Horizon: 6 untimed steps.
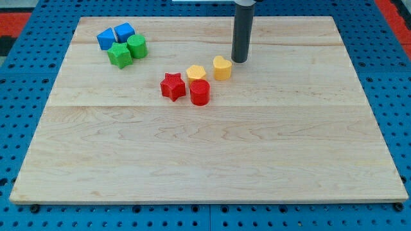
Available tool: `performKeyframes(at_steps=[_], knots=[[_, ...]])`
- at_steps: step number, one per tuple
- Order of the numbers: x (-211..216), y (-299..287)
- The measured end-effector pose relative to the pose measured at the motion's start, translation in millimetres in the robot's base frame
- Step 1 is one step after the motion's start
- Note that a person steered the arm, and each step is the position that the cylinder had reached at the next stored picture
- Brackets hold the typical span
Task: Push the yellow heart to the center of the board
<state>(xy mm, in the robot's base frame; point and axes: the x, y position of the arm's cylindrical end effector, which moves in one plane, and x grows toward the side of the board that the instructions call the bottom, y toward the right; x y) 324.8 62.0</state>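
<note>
The yellow heart [221, 67] sits on the wooden board [212, 160], above the board's middle. My tip [239, 61] rests on the board just to the heart's upper right, a small gap away. A yellow hexagon-like block [196, 72] lies just left of the heart. A red cylinder [200, 92] sits below the yellow hexagon, and a red star [173, 86] lies to its left.
A cluster stands at the board's upper left: a blue block [105, 38], a second blue block [124, 31], a green star [120, 55] and a green cylinder [137, 46]. Blue pegboard [19, 128] surrounds the board.
</note>
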Motion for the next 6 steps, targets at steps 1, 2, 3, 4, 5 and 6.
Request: performKeyframes(at_steps=[1, 2, 3, 4, 5, 6], knots=[[0.0, -2.1], [-1.7, -1.8], [-1.7, -2.3], [19.6, -39.0], [41.1, -88.1], [30.5, -90.8]])
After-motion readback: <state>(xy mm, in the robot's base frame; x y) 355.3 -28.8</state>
